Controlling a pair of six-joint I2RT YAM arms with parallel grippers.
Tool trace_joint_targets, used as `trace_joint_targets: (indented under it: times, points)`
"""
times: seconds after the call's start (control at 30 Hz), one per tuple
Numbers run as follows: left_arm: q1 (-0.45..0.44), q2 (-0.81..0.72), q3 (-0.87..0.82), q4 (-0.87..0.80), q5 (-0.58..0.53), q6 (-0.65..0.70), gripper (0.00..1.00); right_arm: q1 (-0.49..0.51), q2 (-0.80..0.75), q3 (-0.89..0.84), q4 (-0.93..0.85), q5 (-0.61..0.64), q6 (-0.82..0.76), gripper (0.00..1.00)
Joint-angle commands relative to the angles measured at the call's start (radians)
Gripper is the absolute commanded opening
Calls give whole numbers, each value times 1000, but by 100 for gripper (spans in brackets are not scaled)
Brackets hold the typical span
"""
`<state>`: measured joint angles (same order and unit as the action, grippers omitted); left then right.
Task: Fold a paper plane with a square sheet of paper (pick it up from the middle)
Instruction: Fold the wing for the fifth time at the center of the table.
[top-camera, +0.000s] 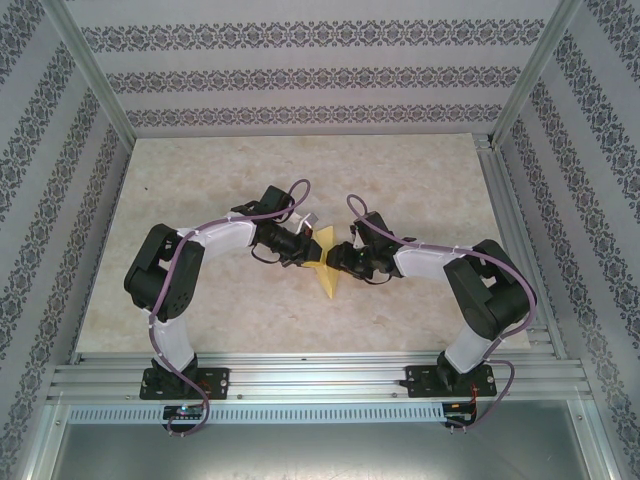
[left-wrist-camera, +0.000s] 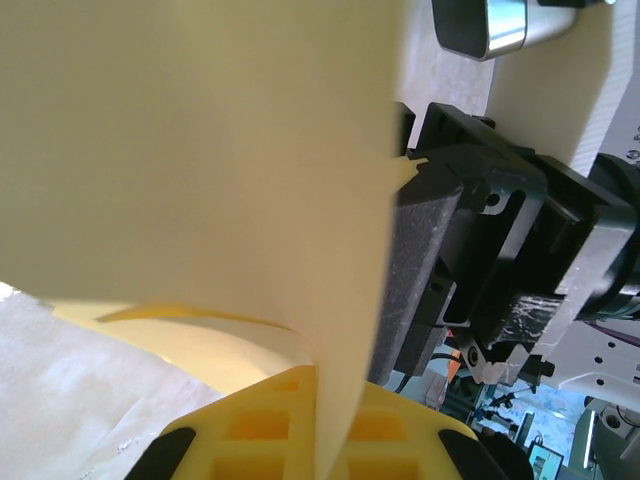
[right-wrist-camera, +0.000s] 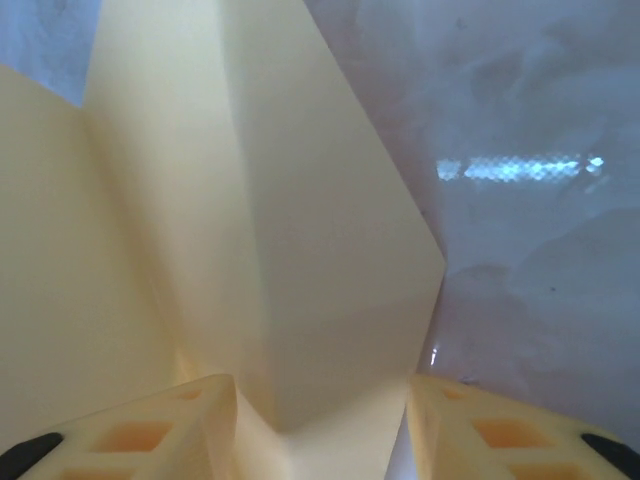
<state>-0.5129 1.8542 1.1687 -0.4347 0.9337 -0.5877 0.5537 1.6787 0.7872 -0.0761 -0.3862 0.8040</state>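
The pale-yellow sheet of paper, folded with creases into a narrow pointed paper plane shape, hangs between both arms at the table's middle, its tip pointing toward the near edge. My left gripper is shut on it; in the left wrist view the paper runs down into the closed yellow fingers of the left gripper. My right gripper faces it from the right. In the right wrist view the creased paper sits between the spread fingers of the right gripper, which stand apart and open.
A marble-patterned tabletop lies under the arms, bounded by an aluminium frame and patterned walls. The right arm's black wrist body is close beside the left gripper.
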Motion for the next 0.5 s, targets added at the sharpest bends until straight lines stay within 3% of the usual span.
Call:
trace_joint_targets:
  times: [0.0,0.47]
  points:
    - [-7,-9,15,34,11,0,4,-5,-36,-5,-51,38,-30,52]
    - [-6,-12,17,30,11,0,4,26,13,34,-20,16,-23,45]
